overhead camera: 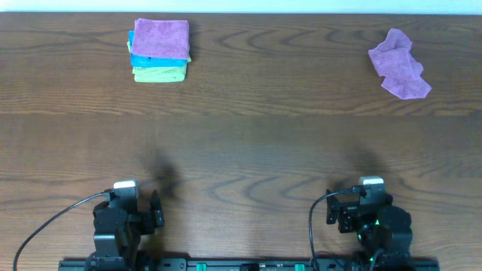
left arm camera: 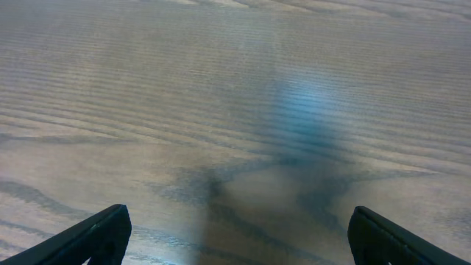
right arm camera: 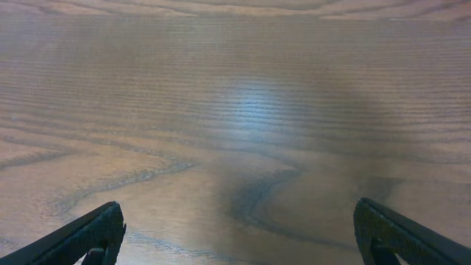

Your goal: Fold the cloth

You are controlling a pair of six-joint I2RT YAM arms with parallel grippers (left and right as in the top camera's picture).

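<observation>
The cloth is a lilac-purple towel lying crumpled on the wooden table at the far right. It shows only in the overhead view. My left gripper rests at the near edge on the left, open and empty, and its wrist view shows its two fingertips wide apart over bare wood. My right gripper rests at the near edge on the right, open and empty, fingertips wide apart over bare wood. Both grippers are far from the cloth.
A stack of folded cloths stands at the far left: a purple one on top, a blue one under it and a yellow-green one at the bottom. The wooden table spans the whole view.
</observation>
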